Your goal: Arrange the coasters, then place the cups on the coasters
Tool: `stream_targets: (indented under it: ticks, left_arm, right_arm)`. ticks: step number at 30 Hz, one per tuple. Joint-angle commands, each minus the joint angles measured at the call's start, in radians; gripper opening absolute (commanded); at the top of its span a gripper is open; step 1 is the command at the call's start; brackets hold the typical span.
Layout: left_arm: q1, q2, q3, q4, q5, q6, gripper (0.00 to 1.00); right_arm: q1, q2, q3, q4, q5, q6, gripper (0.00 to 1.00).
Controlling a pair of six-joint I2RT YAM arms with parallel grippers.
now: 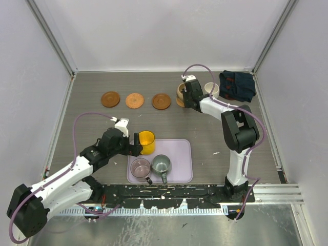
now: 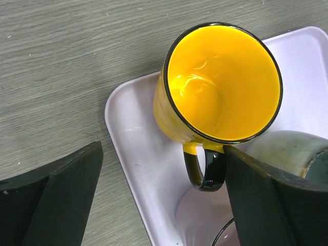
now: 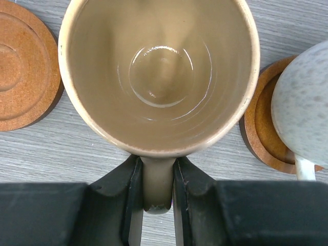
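Three coasters lie in a row at the back. My right gripper is shut on the handle of the tan cup, upright just right of that row; a coaster is under it. The white cup stands on a coaster. Another coaster lies left of the tan cup. My left gripper is open around the black handle of the yellow cup, which stands in the lilac tray.
The pink cup and the grey-green cup stand in the tray's front half. A dark navy cloth lies at the back right corner. Walls enclose the table on three sides.
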Motion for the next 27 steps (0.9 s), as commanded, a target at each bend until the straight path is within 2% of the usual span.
stream_targets:
  ticks: [1,27]
  left_arm:
    - [0.012,0.014,0.014,0.058,-0.018,-0.001,0.98]
    - [0.012,-0.013,-0.031,0.066,0.032,-0.030,0.98]
  right_arm:
    - [-0.004,-0.052,0.031,0.156,-0.004,0.012,0.01]
    - [-0.004,-0.074,0.009,0.119,0.020,0.040,0.01]
